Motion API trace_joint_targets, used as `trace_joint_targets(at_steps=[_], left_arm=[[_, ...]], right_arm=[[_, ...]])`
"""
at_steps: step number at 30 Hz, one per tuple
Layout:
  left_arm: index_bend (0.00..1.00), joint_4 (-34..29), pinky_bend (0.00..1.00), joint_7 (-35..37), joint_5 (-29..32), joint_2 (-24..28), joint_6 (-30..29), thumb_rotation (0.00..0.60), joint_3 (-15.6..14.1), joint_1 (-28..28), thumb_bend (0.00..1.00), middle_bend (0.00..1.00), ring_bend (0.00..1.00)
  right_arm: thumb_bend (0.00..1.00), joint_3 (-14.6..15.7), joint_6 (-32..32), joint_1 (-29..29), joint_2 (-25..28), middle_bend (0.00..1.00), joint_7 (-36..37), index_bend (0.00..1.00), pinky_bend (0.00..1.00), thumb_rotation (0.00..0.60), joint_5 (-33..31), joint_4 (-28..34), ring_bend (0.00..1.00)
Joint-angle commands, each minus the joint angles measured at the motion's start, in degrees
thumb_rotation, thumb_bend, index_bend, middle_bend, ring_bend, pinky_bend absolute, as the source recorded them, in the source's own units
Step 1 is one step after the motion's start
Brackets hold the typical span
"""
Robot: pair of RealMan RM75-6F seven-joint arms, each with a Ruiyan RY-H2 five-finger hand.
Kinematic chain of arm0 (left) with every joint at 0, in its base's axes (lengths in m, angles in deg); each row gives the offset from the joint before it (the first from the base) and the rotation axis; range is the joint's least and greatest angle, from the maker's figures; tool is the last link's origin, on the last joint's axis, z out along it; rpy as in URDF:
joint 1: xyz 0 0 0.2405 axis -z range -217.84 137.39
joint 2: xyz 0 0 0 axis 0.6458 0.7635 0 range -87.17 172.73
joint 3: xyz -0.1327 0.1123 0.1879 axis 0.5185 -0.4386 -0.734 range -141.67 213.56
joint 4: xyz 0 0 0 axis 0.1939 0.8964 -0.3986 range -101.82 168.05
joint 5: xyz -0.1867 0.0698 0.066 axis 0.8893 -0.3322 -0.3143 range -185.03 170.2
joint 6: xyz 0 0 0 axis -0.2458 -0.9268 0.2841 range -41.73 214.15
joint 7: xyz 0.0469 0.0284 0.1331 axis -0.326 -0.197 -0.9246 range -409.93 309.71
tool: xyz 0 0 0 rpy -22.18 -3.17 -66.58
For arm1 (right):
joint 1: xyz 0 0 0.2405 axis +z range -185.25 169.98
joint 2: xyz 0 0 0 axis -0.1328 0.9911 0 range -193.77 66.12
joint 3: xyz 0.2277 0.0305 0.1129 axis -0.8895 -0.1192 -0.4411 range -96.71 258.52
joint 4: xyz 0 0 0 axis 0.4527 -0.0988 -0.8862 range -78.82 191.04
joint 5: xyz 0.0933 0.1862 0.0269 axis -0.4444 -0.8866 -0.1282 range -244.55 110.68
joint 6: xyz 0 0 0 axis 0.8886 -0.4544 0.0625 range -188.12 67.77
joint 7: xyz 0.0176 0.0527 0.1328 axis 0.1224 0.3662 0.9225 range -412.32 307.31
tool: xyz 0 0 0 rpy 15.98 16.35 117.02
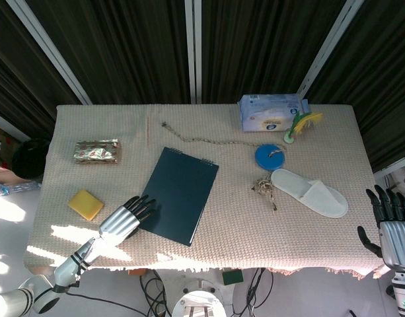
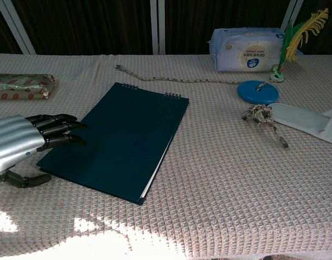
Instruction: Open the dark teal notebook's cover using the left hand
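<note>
The dark teal notebook [image 1: 180, 193] lies flat and closed on the table, its spiral binding at the far end; the chest view shows the notebook [image 2: 122, 138] at centre left. My left hand [image 1: 126, 218] lies at the notebook's near left edge with its dark fingers stretched out, the fingertips [image 2: 73, 132] reaching the cover's left border. It holds nothing. My right hand [image 1: 390, 221] hovers off the table's right edge, fingers spread and empty; the chest view does not show it.
A yellow sponge [image 1: 86, 204] and a foil packet [image 1: 96, 151] lie to the left. A rope [image 1: 209, 140], blue disc [image 1: 269, 157], tissue pack [image 1: 271, 111], feather toy [image 1: 302, 123] and white slipper [image 1: 309, 192] occupy the right side.
</note>
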Motion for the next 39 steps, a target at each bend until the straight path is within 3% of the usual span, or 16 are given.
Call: trace_joint_targets(at_steps=[1,18,28,39], left_arm=[[0.21,0.2,0.17,0.5,0.3,-0.2,0.0,0.600,0.0,0.1,0.27,0.08,0.02],[0.28,1.2,0.18,3.1,2.3,-2.1,-1.5,0.600,1.2,0.0,0.40,0.10,0.02],[0.30,4.0,0.18,3.8,3.3,-4.4,-0.4,0.600,2.5,1.6,0.40,0.11,0.02],[0.40,18.2,0.18,10.7,2.9,-13.9,-4.5,0.600,4.3,3.5,0.37,0.17,0.04]], right_arm=[[0.34,0.0,0.1,0.0,0.0,0.00,0.0,0.00,0.00,0.600,0.0,0.0,0.00],[0.34,0.1,0.9,0.2,-0.2,0.00,0.0,0.00,0.00,0.600,-0.4,-0.5,0.00],[0.34,0.0,1.3,0.2,-0.3,0.00,0.0,0.00,0.00,0.600,-1.0,-0.7,0.00],[0.34,-0.3,1.9,0.5,-0.2,0.00,0.7,0.00,0.00,0.600,-2.0,-1.1,0.00]])
